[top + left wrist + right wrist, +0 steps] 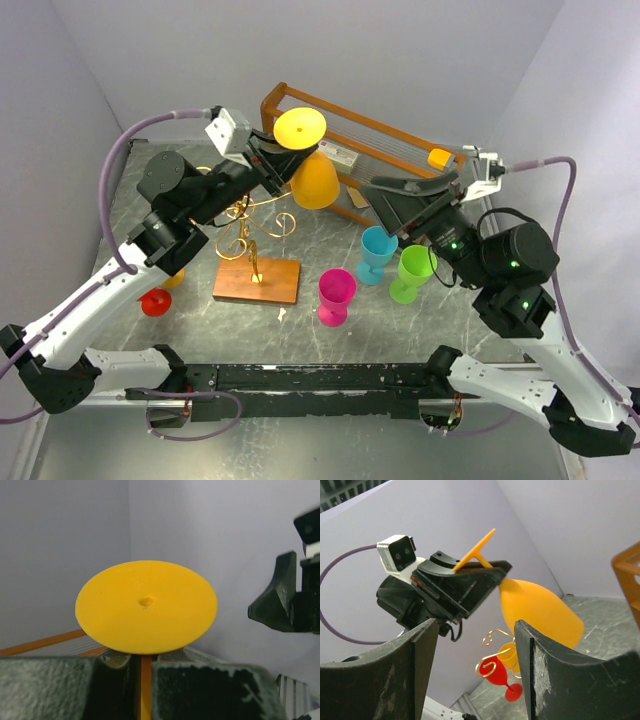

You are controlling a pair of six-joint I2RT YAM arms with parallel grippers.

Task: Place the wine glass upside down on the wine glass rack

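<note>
My left gripper [283, 158] is shut on the stem of a yellow wine glass [317, 182] and holds it upside down in the air, foot up and bowl down, above and behind the gold wire rack [250, 225] on its wooden base [258, 281]. In the left wrist view the glass's round foot [146, 607] fills the middle and the stem runs between my fingers [200, 690]. My right gripper [386, 200] is open and empty, to the right of the glass. Its wrist view looks between its fingers [555, 665] at the glass bowl [540, 610] and the rack's scrolls [492, 665].
A brown wooden shelf [372, 140] stands at the back. Blue [378, 250], green [412, 272] and magenta [336, 295] glasses stand right of the rack. A red glass [156, 300] and a small yellow one [172, 279] stand left of it.
</note>
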